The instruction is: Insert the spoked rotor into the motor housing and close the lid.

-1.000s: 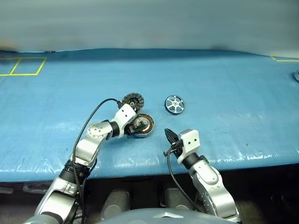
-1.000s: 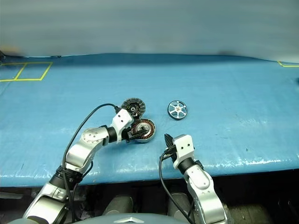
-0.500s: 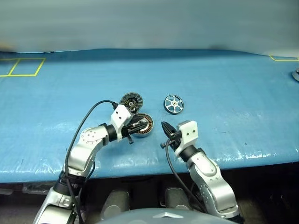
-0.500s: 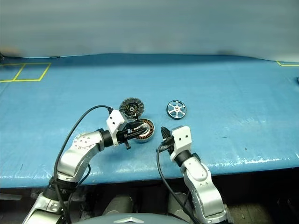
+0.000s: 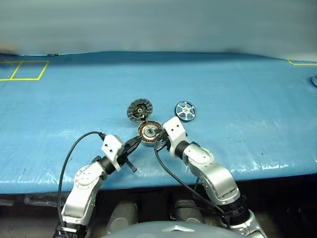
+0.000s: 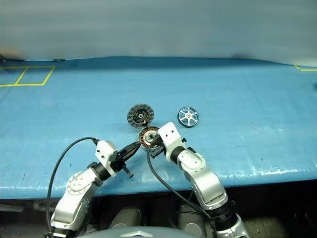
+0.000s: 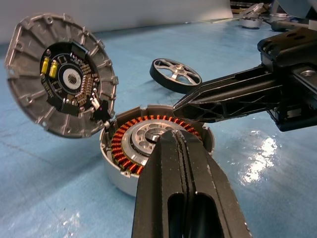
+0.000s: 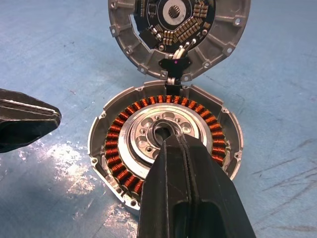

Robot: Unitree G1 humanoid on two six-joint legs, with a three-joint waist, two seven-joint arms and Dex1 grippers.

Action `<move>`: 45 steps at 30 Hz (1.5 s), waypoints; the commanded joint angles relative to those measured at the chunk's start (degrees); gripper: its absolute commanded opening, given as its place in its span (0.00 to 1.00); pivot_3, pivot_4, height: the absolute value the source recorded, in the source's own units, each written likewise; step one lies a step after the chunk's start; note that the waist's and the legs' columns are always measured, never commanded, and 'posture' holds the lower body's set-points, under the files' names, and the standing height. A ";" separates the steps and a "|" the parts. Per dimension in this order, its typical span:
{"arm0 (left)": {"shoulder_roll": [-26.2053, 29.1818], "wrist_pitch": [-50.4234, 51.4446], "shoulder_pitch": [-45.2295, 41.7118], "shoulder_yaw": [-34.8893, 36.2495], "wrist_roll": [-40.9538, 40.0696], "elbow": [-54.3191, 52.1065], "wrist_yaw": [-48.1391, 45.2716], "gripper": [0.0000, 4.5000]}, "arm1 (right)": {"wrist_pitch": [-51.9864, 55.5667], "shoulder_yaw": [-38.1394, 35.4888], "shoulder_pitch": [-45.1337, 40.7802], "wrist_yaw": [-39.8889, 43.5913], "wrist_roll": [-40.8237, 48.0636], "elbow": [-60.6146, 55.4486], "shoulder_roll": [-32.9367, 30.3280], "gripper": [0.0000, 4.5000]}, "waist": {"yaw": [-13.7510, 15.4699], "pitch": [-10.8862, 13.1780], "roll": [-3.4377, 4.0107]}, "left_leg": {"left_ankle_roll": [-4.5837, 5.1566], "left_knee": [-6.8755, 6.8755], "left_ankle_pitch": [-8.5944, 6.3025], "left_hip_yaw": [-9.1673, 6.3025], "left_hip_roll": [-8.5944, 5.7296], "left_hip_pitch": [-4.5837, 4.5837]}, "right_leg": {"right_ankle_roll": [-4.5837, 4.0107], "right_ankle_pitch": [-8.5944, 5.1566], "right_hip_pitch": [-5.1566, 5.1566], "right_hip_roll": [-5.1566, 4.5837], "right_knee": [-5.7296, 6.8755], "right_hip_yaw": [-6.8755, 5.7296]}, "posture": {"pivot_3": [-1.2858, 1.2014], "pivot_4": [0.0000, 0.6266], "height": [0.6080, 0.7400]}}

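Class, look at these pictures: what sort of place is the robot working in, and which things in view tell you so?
Probably a robotics test bench or assembly lab: a blue-covered table with yellow tape squares, and an opened motor housing with its lid and a spoked rotor laid out.

left arm: reaching forward and inward, wrist level | left gripper (image 5: 132, 145): fingers pressing together, empty | right arm: angling in toward the left | right gripper (image 5: 158, 139): tilting downward, fingers pressing together, empty
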 commanded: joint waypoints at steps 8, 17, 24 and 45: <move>0.17 -5.59 2.47 0.25 1.12 2.18 1.63 0.00 | -1.79 0.80 -3.56 0.12 -0.85 4.12 2.38 0.00 | -0.12 0.00 0.00 | 0.01 0.00 0.02 -0.01 0.00 0.01 | 0.02 0.01 0.01 0.06 0.02 -0.09 | 0.52 0.24 1.00; -1.06 -9.72 1.70 -0.27 2.69 5.27 3.51 0.00 | -4.40 2.27 -3.16 1.11 -1.28 7.47 3.75 0.00 | -0.19 -0.01 0.01 | 0.01 0.00 0.02 0.00 0.01 0.06 | 0.03 0.01 0.04 0.10 0.02 -0.16 | 0.52 0.24 1.00; -0.93 -9.57 1.53 -0.91 1.67 6.23 1.86 0.00 | -6.26 1.16 -4.00 -0.44 -2.54 8.89 5.29 0.00 | -0.20 -0.01 0.02 | -0.01 -0.01 0.03 0.00 0.03 0.08 | 0.04 0.01 0.05 0.14 0.03 -0.17 | 0.52 0.24 1.00; -1.63 -9.07 0.95 -1.60 1.58 6.96 2.11 0.00 | -0.34 -2.05 -2.72 -0.68 -1.47 5.91 4.03 0.00 | -0.11 -0.01 0.02 | 0.00 -0.01 0.04 -0.01 0.03 0.08 | 0.07 0.00 0.07 0.14 0.02 -0.19 | 0.52 0.24 1.00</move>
